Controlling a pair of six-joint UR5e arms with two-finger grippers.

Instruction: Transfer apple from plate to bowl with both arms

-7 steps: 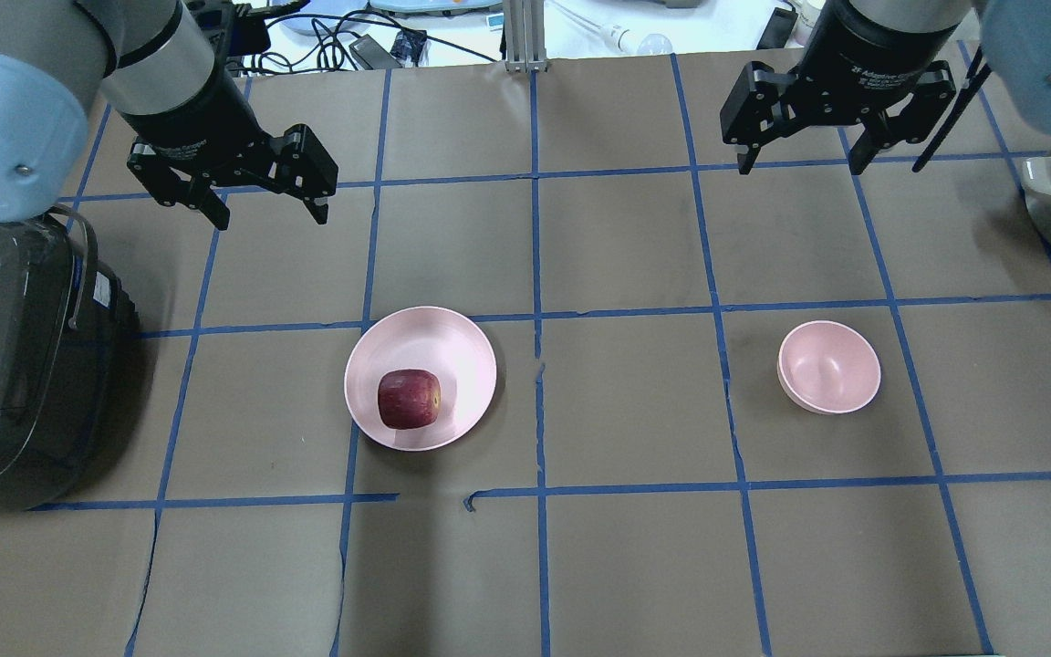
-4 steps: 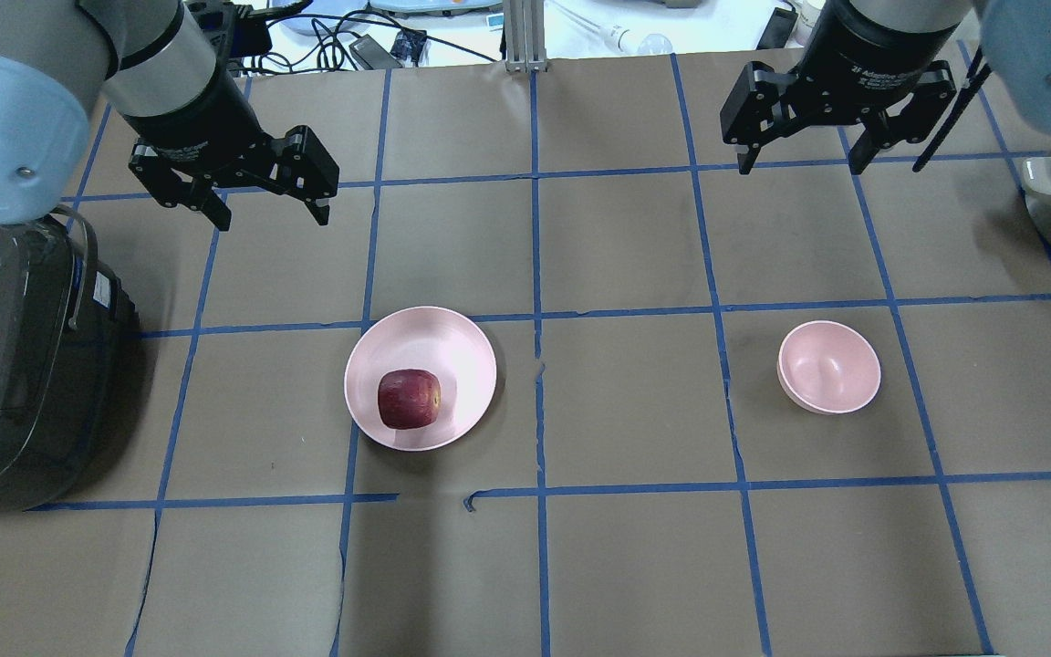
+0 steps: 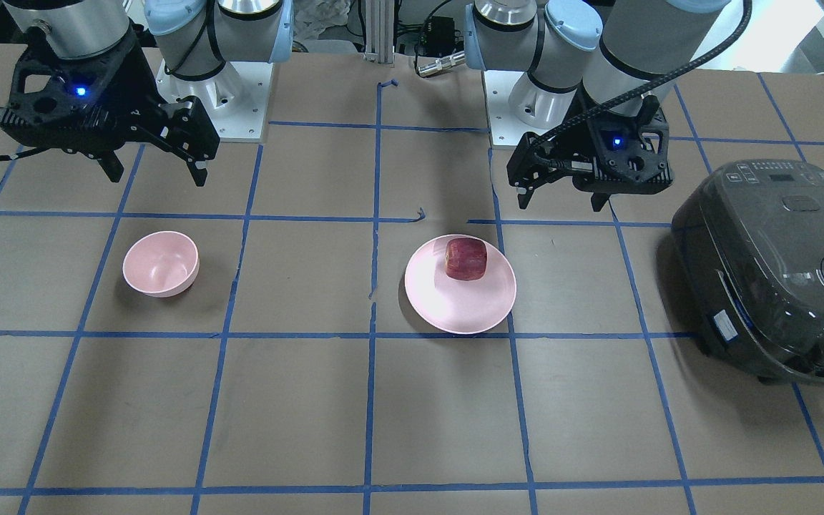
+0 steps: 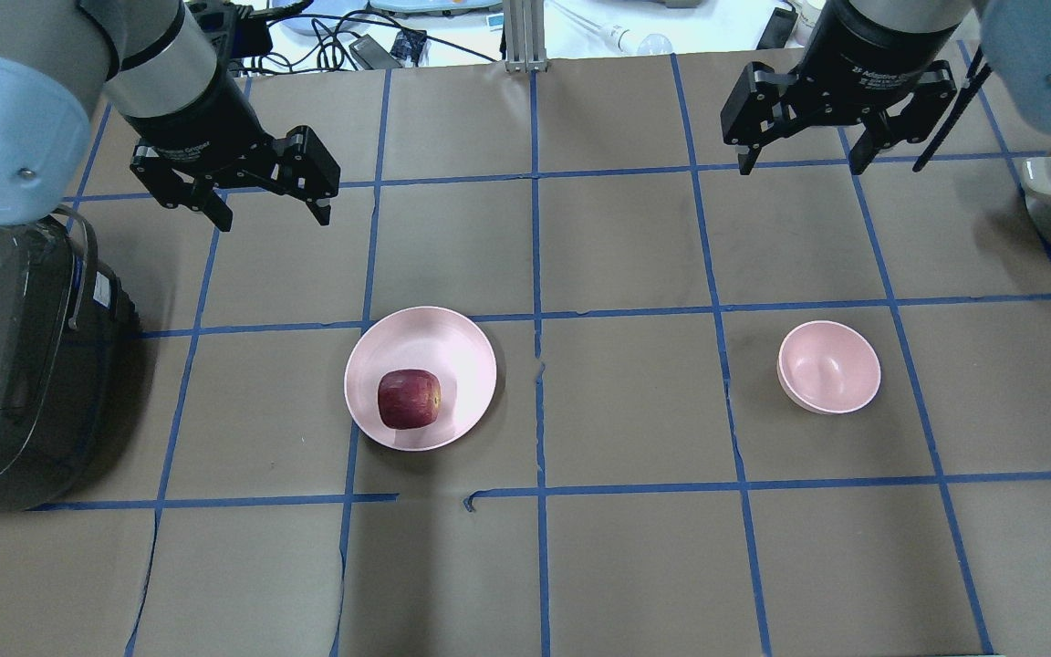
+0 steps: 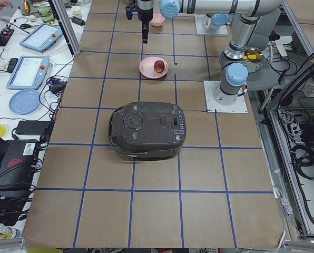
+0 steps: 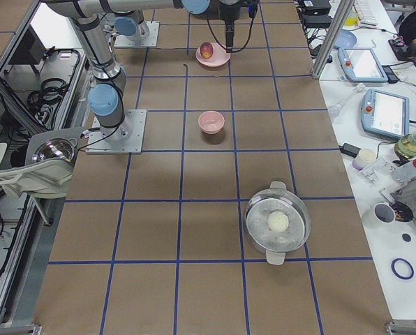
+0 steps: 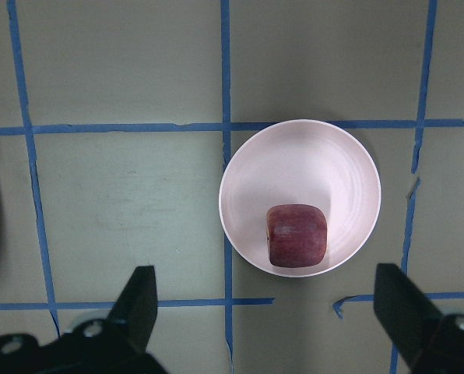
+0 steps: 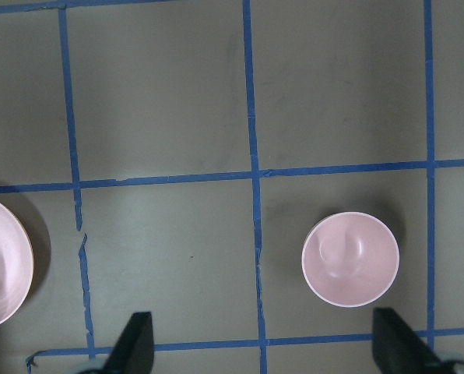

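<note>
Table (image 4: 635,566): brown paper cover, blue tape grid (image 4: 536,246); tape broken in places nr centre. Dark cooker (image 3: 777,265) at one end, open steel pot (image 6: 278,222) at the other. White bench (image 5: 54,58) along one long side w/ two pendants (image 5: 26,72), blue dish (image 5: 24,100), misc. small items. Alu. post (image 4: 518,32) and cables (image 4: 325,32) at that edge. Cable bundles (image 5: 304,153) on grey surface past opp. edge. Lighting even, shadows soft.

Brown-papered counter (image 4: 635,566) gridded with blue tape (image 4: 716,307), dark grey rice cooker (image 4: 15,365), lid shut, at its left end, two-handled steel pot (image 6: 253,209) holding a pale ball (image 6: 278,221) at its right end, tangled black cables (image 4: 325,36) beyond the far edge
</note>
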